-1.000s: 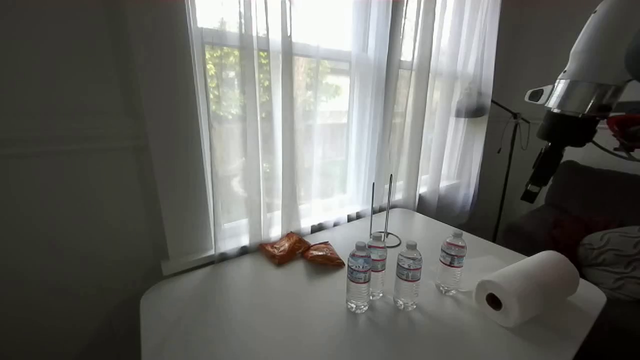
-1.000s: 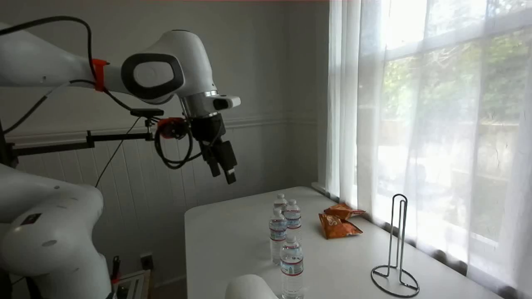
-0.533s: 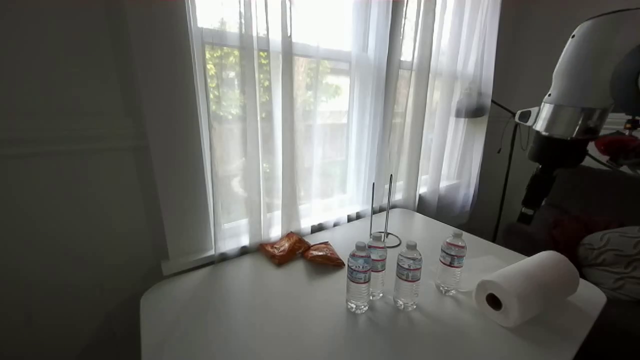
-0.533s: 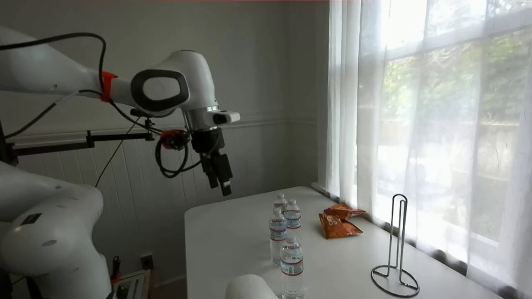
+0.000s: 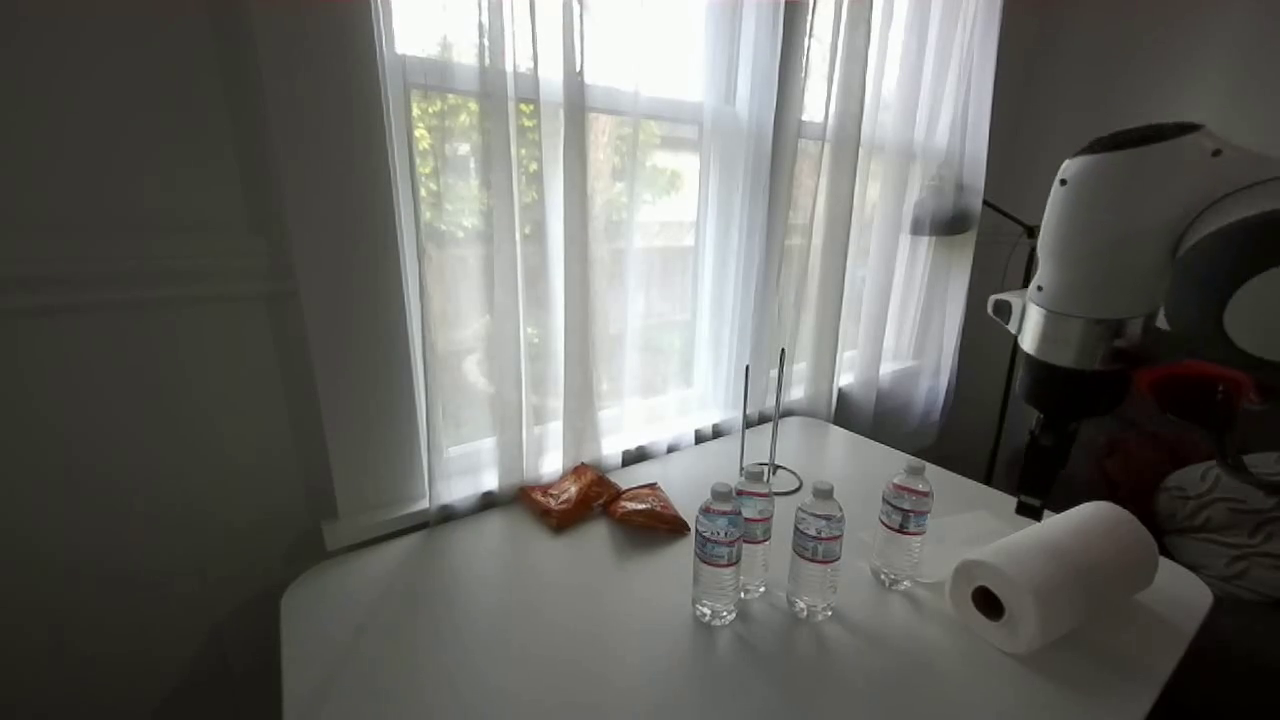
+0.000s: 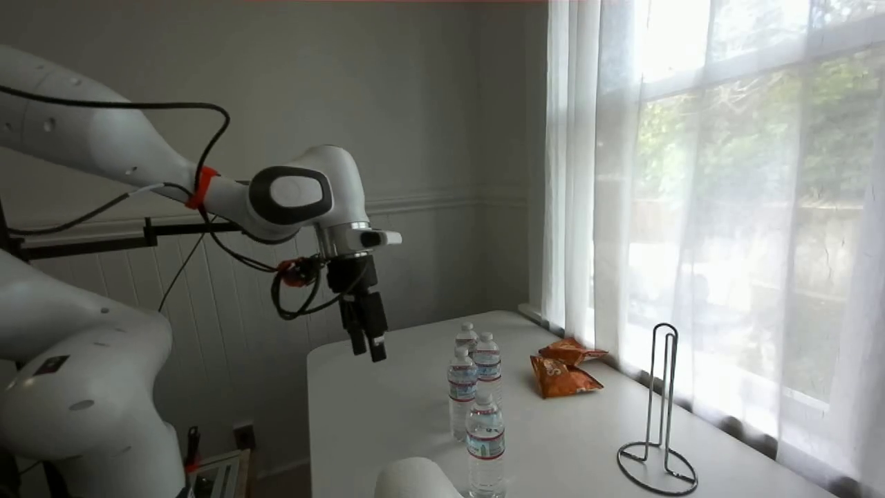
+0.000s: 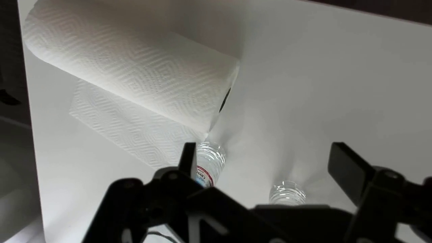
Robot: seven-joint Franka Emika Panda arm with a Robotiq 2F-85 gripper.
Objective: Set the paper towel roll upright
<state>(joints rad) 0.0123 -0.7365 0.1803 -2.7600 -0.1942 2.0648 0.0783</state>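
The white paper towel roll point(image 5: 1060, 575) lies on its side at one end of the white table, its hollow core facing the bottles. Only one end of the roll point(image 6: 415, 478) shows at the bottom edge in an exterior view. In the wrist view the roll point(image 7: 131, 64) lies at upper left, with a loose sheet point(image 7: 118, 123) flat beside it. My gripper point(image 7: 265, 158) is open and empty, above the table, pointing down. In an exterior view the gripper point(image 5: 1030, 508) appears just behind the roll; no contact is visible. The gripper point(image 6: 368, 353) also shows its two fingers apart in an exterior view.
Several clear water bottles stand mid-table; the nearest bottle point(image 5: 903, 525) is close to the roll's core end. That bottle point(image 7: 210, 163) shows beside a finger in the wrist view. A wire holder point(image 6: 650, 391) stands upright near the window. Orange bags point(image 5: 570, 497) lie by the curtain.
My arm and gripper have come down toward the table; in an exterior view the arm has also shifted left. The roll, bottles, bags and holder have not moved.
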